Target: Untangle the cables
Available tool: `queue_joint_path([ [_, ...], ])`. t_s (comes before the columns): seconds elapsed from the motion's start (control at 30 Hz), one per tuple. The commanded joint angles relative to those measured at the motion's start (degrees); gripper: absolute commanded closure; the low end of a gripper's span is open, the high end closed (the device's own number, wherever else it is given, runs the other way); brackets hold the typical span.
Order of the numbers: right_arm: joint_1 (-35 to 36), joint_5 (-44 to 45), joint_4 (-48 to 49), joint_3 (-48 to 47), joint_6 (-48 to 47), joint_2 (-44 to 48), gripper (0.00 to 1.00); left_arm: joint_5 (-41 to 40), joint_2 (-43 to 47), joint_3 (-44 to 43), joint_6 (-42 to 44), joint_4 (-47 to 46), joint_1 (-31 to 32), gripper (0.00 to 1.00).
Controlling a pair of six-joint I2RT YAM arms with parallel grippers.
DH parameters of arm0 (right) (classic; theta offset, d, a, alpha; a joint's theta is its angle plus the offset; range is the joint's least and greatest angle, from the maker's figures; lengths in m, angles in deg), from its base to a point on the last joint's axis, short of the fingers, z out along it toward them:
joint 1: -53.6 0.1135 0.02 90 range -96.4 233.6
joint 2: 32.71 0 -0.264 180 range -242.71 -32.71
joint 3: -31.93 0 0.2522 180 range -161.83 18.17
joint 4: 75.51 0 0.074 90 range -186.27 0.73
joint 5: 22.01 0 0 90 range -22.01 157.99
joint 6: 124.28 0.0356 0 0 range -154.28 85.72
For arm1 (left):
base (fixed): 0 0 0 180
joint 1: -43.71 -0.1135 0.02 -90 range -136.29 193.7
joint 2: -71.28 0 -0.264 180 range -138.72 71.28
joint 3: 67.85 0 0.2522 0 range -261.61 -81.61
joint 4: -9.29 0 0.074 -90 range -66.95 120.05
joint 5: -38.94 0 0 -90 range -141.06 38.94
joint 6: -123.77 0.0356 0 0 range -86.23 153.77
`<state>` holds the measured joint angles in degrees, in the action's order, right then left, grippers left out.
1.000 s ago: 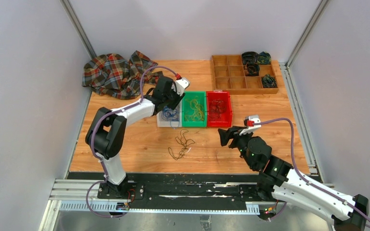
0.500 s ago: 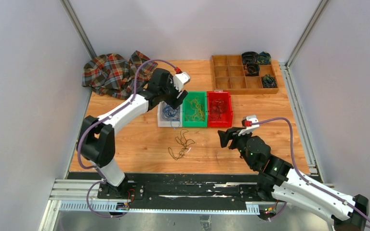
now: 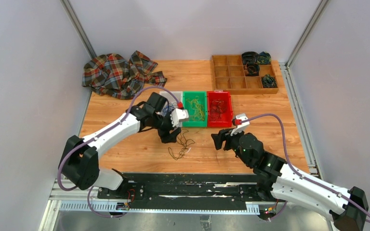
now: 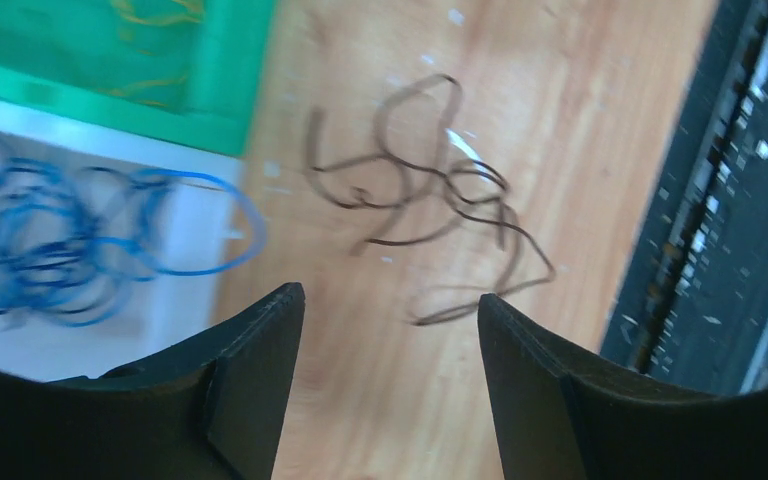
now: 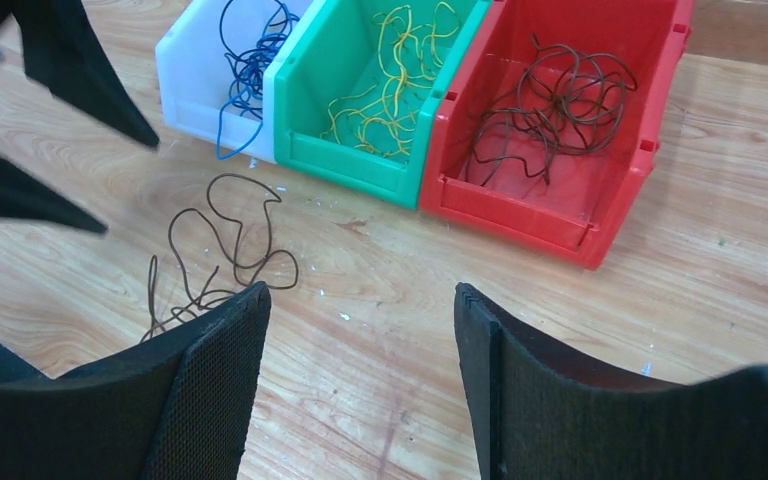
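Observation:
A loose dark cable (image 3: 181, 145) lies on the wooden table in front of the bins; it shows in the left wrist view (image 4: 430, 200) and the right wrist view (image 5: 222, 250). Blue cables (image 5: 250, 55) lie in the white bin (image 5: 185, 70), one loop hanging over its front. Yellow cables (image 5: 395, 80) lie in the green bin (image 5: 345, 160). Dark cables (image 5: 550, 110) lie in the red bin (image 5: 520, 205). My left gripper (image 3: 169, 136) is open and empty, just left of the loose cable. My right gripper (image 3: 218, 140) is open and empty, right of it.
A plaid cloth (image 3: 115, 73) lies at the back left. A wooden compartment tray (image 3: 231, 72) with dark coiled bundles stands at the back right. A black rail (image 3: 192, 185) runs along the table's near edge.
My left gripper has moved from over the white bin toward the near side, down beside the loose dark cable. My right gripper has shifted slightly left and forward.

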<state>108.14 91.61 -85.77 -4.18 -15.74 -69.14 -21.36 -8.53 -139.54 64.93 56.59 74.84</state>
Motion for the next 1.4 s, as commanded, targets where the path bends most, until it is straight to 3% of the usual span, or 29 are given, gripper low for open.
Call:
queue_joint_path([
  [0.0, -1.1, -2.5, 1.2, -0.7, 1.6, 0.6, 0.33, 2.6, -0.1, 3.1, 1.6, 0.1, 2.9, 0.32],
  [0.33, -1.1, -4.8, -0.1, 0.7, 2.6, 2.0, 0.33, -3.7, -7.3, 3.4, 2.6, -8.9, 3.8, 0.45],
  [0.57, -1.1, -6.1, 0.2, 0.8, 2.7, 0.5, 0.33, -1.4, -10.2, 2.6, 3.6, -11.6, 4.1, 0.55],
  [0.73, -1.2, -6.7, 0.5, 0.2, 2.3, -0.2, 0.33, 1.1, -10.8, 2.0, 3.3, -11.1, 4.5, 0.78],
  [0.9, -1.2, -7.6, 0.6, -0.7, 1.7, -0.5, 0.34, 5.5, -7.0, -2.2, 1.9, -3.1, 4.6, 0.99],
  [1.13, -1.2, -11.7, 3.8, -1.7, -0.8, -0.7, 0.32, 8.5, 2.3, -12.1, -3.0, 6.3, 4.6, 0.99],
  [1.37, -0.4, -18.4, 10.8, -6.2, -6.2, -4.5, 0.23, 10.3, 6.3, -18.3, -5.1, 12.6, 4.8, 0.99],
])
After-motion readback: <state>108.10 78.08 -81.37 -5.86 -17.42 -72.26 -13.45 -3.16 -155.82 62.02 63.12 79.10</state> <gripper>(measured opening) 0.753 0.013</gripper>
